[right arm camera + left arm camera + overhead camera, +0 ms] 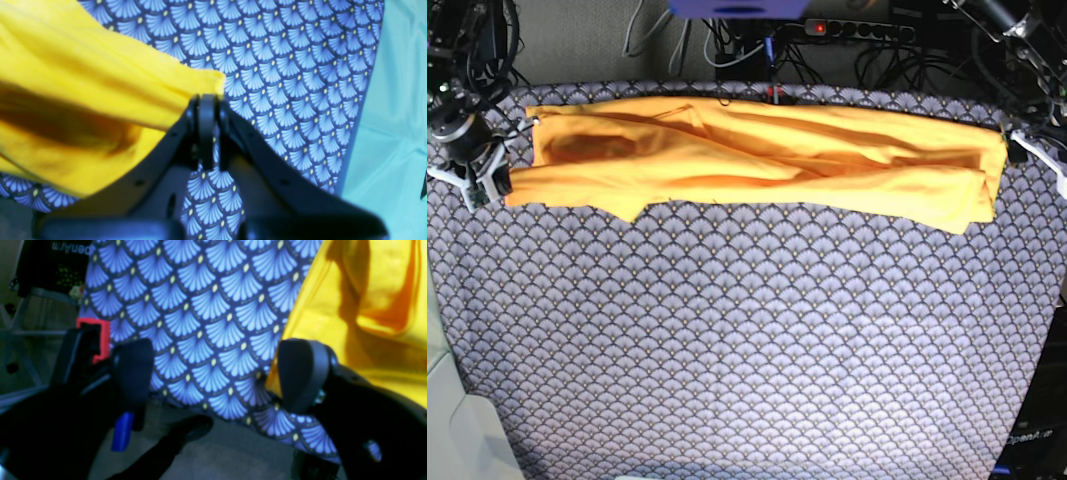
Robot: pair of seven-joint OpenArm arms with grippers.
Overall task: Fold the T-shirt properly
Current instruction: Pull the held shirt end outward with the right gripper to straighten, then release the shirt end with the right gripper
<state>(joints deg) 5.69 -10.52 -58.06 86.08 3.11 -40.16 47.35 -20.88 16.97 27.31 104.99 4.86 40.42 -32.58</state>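
Two grippers flank what we see: the T-shirt (767, 160) stretched across the tablecloth's (747, 350) far edge, right gripper (206, 100) pinching its corner, left gripper (213, 373) spread wide, empty.

From my remote seat this reads as a robotics lab bench. A table under a blue-grey scale-patterned cloth (747, 350) fills my base view. At twelve o'clock, behind it, cables (727, 45) tangle around a power strip (862, 30) with a lit red switch. Metal frame legs (23, 340) and bare floor (227, 450) show below.
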